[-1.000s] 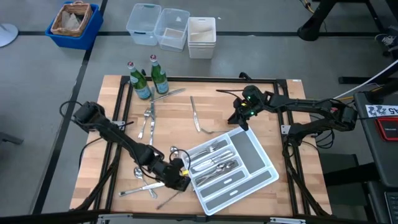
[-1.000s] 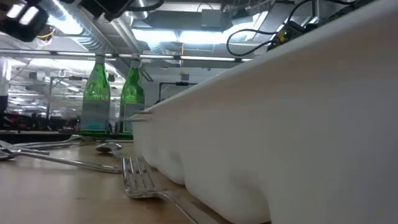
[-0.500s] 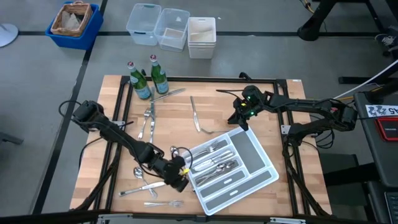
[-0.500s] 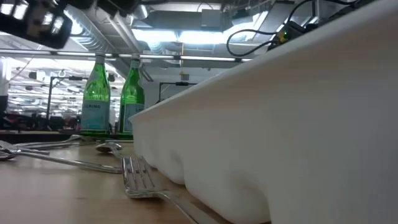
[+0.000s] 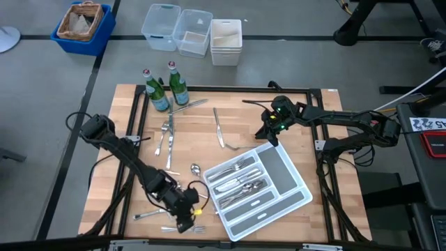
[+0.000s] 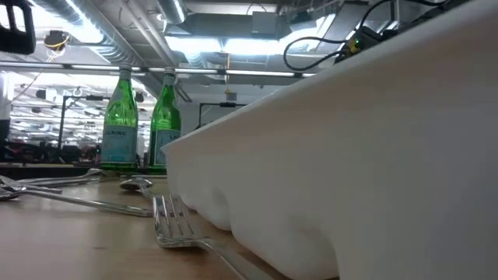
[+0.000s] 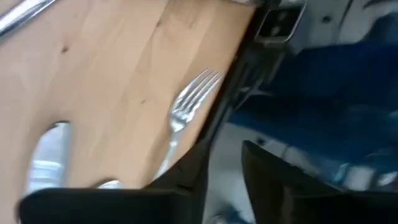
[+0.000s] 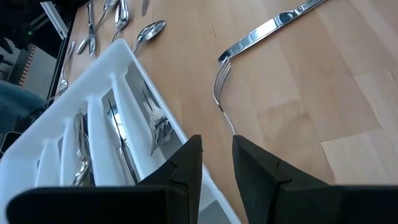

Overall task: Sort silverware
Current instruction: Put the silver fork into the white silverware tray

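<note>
The white divided tray [image 5: 279,167] lies at the table's near right, with several forks, spoons and knives [image 5: 240,183] in its compartments. More silverware lies loose on the wood: a fork [image 5: 187,229] [image 7: 189,99] at the near edge, a spoon [image 5: 195,168], a knife [image 5: 218,127], a fork [image 8: 219,81]. My left gripper [image 5: 185,219] [image 7: 224,171] hovers well above the near-edge fork, left of the tray, open and empty. My right gripper [image 5: 270,134] [image 8: 216,155] hangs over the tray's far corner, open and empty.
Two green bottles [image 5: 167,89] [image 6: 144,117] stand at the table's far left, with a knife [image 5: 191,104] and forks [image 5: 166,136] by them. Spoons [image 5: 157,196] lie near my left gripper. Clear bins [image 5: 178,29] and a blue basket [image 5: 82,26] sit beyond the far edge.
My left gripper has drawn away from the tray's near left corner toward the table's near edge and a little left, rolling about its own line as it went. It now hangs over the fork there. My right arm has kept still.
</note>
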You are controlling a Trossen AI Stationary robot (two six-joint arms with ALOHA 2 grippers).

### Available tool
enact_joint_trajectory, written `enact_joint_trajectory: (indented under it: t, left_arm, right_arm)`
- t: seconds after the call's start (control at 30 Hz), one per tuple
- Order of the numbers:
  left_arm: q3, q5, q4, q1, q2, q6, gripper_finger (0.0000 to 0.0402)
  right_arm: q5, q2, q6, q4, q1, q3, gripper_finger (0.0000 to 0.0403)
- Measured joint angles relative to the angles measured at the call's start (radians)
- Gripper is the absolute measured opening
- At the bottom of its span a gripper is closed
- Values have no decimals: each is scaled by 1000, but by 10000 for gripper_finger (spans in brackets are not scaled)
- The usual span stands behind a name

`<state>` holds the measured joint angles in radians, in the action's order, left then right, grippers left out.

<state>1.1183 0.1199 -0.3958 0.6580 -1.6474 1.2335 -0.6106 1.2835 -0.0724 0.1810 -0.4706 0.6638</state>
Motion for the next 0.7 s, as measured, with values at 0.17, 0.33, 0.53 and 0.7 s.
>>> enact_joint_trajectory:
  t: [0.17, 0.33, 0.53, 0.7]
  left_arm:
    - [0, -6, -13, 49, -32, -244, 126]
    - [0, -16, -14, 103, -82, -389, 129]
    - [0, -67, -14, 137, -133, -425, 129]
    - [0, -102, -12, 143, -166, -423, 129]
  right_arm:
    - [0, 0, -35, 0, 0, 0, 92]
    - [26, 0, -78, -1, 0, 0, 92]
    - [77, 0, -110, -1, 0, 0, 92]
    - [114, 1, -114, -1, 0, 0, 92]
